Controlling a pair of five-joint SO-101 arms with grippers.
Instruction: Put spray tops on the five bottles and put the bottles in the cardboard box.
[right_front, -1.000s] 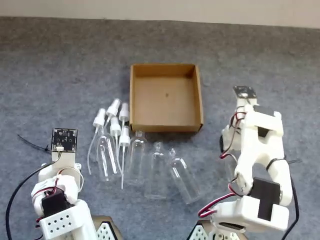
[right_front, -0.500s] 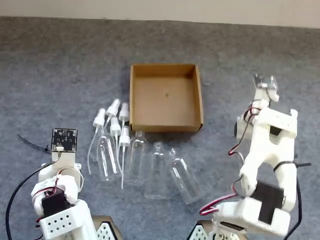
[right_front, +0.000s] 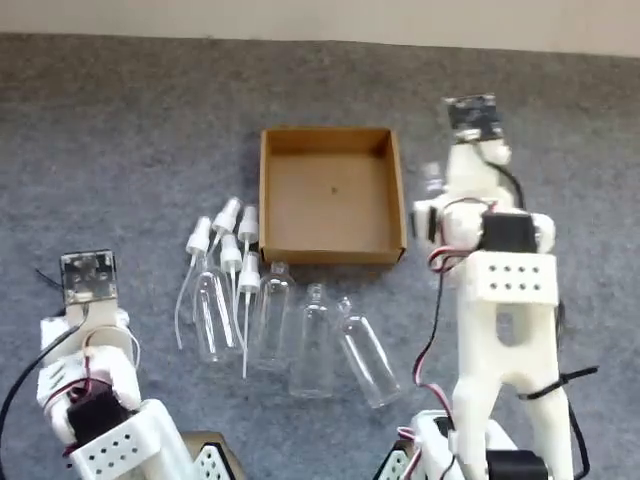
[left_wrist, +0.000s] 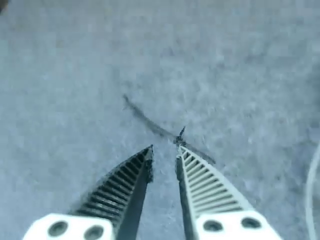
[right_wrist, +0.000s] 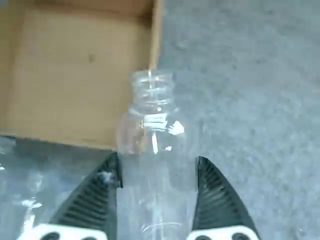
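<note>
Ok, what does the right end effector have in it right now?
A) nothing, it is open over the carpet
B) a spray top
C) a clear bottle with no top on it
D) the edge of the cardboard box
C: in the right wrist view the clear bottle sits between the fingers of the right end effector, and its threaded neck is bare.

Mid-table sat the cardboard box (right_front: 333, 200). Just before its near wall lay four bottles (right_front: 315, 340), side by side. The spray tops (right_front: 228, 235) clustered off the box's near-left corner, behind the leftmost bottles. The fifth bottle (right_wrist: 155, 135) sat between the right gripper (right_wrist: 158, 165) fingers, beside the box's right wall.
</note>
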